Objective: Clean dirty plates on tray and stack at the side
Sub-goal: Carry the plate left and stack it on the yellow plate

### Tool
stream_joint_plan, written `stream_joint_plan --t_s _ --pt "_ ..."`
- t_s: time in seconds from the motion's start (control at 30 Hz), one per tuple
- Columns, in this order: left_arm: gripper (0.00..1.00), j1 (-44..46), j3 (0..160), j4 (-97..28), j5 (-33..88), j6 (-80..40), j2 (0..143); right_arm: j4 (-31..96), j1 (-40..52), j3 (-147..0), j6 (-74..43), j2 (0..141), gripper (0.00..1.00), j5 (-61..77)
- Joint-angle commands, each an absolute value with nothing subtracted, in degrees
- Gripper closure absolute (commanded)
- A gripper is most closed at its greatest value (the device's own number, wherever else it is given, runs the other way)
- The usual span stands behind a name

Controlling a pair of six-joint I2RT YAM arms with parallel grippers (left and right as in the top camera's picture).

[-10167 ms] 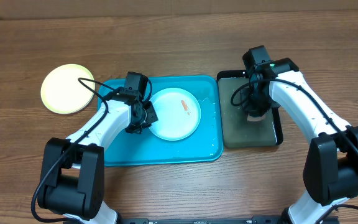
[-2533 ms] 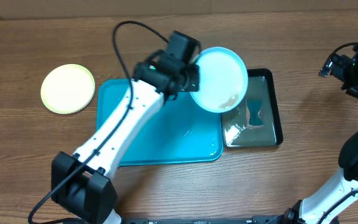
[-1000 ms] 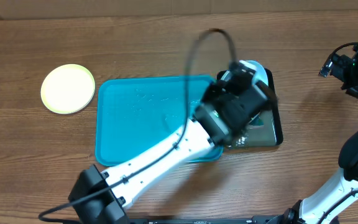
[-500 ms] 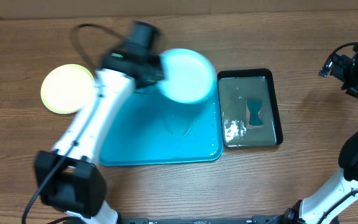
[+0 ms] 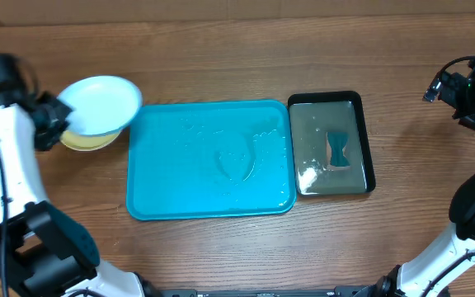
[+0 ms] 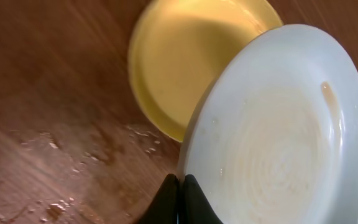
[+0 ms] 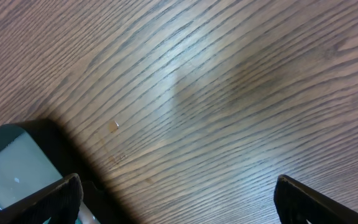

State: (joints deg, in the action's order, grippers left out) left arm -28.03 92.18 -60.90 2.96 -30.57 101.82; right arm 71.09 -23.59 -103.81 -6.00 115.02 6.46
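Observation:
My left gripper (image 5: 54, 124) (image 6: 180, 182) is shut on the rim of a whitish plate (image 5: 99, 105) (image 6: 278, 137). It holds that plate tilted just above the yellow-green plate (image 5: 79, 142) (image 6: 185, 50), which lies on the table left of the tray and is partly covered. A faint brownish mark shows near the held plate's rim. The turquoise tray (image 5: 180, 165) is wet and holds no plates. My right gripper (image 5: 468, 91) (image 7: 176, 185) hangs open over bare wood at the far right, with nothing between its fingers.
A black tray (image 5: 368, 140) of water sits against the turquoise tray's right side, with a small dark sponge-like piece (image 5: 336, 151) in it. Its corner (image 7: 17, 155) shows in the right wrist view. Water drops spot the wood by the plates.
My left arm has swung the whitish plate from over the tray's back edge leftward to above the yellow-green plate. The right arm has moved away from the black tray to the far right, and its gripper has opened.

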Motion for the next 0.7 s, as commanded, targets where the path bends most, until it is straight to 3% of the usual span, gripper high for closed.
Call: stream_joint_plan --t_s 0.0,0.2,0.47,0.57,0.63,0.67 --pt "0.96 -31.20 91.81 -60.82 2.26 -31.55 101.91 70.76 -23.75 -104.20 -6.20 114.83 0.00 6.22" --pt "0.96 -32.16 85.89 -53.54 -1.83 -31.27 101.91 70.74 -23.75 -104.20 -6.20 114.83 0.00 6.22" --pt "0.92 -31.31 72.10 -34.33 -1.91 -29.41 101.91 70.74 -23.75 -104.20 -6.20 114.83 0.00 6.22" --pt "0.60 -31.31 70.32 -30.94 -1.56 -27.97 101.91 70.74 -23.75 -104.20 -6.20 114.83 0.00 6.22" --pt "0.30 -31.29 70.24 -30.48 1.04 -25.32 101.91 70.74 -23.75 -104.20 -6.20 114.83 0.00 6.22" --pt "0.20 -31.29 70.26 -30.35 3.27 -23.35 101.91 70.74 -23.75 -104.20 -6.20 114.83 0.00 6.22"
